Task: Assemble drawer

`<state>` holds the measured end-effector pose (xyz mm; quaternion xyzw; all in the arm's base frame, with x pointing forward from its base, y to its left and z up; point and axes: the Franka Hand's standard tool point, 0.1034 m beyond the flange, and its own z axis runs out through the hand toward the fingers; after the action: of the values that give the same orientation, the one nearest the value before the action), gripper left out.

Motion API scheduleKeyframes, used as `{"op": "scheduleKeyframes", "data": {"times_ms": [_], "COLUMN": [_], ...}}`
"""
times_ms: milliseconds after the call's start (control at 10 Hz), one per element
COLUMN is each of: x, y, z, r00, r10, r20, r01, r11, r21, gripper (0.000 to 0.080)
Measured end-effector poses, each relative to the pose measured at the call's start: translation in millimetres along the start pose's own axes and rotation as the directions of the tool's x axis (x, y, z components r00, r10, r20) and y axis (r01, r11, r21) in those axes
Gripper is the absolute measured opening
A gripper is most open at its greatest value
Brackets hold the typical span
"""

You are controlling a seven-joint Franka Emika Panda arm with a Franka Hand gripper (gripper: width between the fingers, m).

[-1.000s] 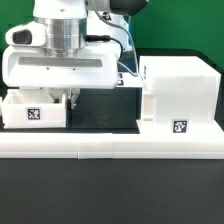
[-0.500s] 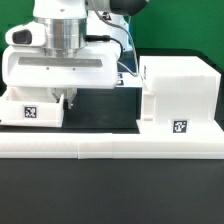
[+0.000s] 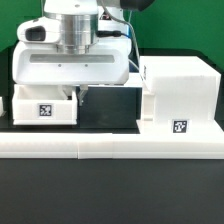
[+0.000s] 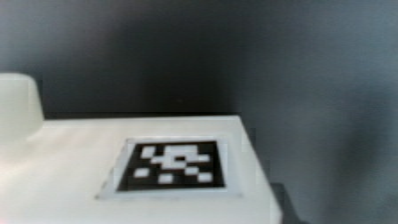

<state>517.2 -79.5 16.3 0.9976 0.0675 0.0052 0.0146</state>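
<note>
A small white drawer tray (image 3: pixel 45 110) with a black-and-white tag stands on the dark table at the exterior view's left. My gripper (image 3: pixel 77 95) reaches down at the tray's right wall, its fingers mostly hidden behind the hand and the tray. It seems shut on that wall. The large boxy housing (image 3: pixel 180 90), with a tag low on its front, stands at the right, apart from the tray. In the wrist view the tray's tagged face (image 4: pixel 178 165) fills the foreground. My fingers do not show clearly there.
A long low white border wall (image 3: pixel 110 145) runs along the front. A bit of another white part (image 3: pixel 3 103) shows at the left edge. Dark table (image 3: pixel 110 108) lies between tray and housing.
The hand and the tray have moved to the exterior view's right, toward the housing, after a small shift to the left. The housing has not moved.
</note>
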Motion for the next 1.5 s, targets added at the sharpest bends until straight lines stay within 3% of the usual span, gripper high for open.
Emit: {"op": "scheduleKeyframes", "data": {"times_ms": [200,400,600,700,800,1100,1500], "x": [2.5,0.6,0.1,0.7,2.6,10.4,7.6], "y": [-13.2,-12.1,-8.5,-3.7,-9.7,-21.7,-21.3], "z": [-7.6,-5.0,-3.1,1.2,1.7,-3.8,-0.5], "r00": [1.0,1.0,0.987,0.963,0.937,0.81,0.616], "r10": [-0.022,-0.02,-0.163,-0.27,-0.35,-0.586,-0.786], "r20": [0.011,0.016,0.01,-0.014,-0.009,0.024,0.049], "r01": [0.022,0.019,0.163,0.269,0.35,0.586,0.787], "r11": [0.999,1.0,0.987,0.963,0.937,0.811,0.617], "r21": [0.023,0.022,0.013,-0.015,-0.019,0.0,0.008], "gripper": [0.0042,0.0042,0.0042,0.0042,0.0042,0.0042,0.0042]}}
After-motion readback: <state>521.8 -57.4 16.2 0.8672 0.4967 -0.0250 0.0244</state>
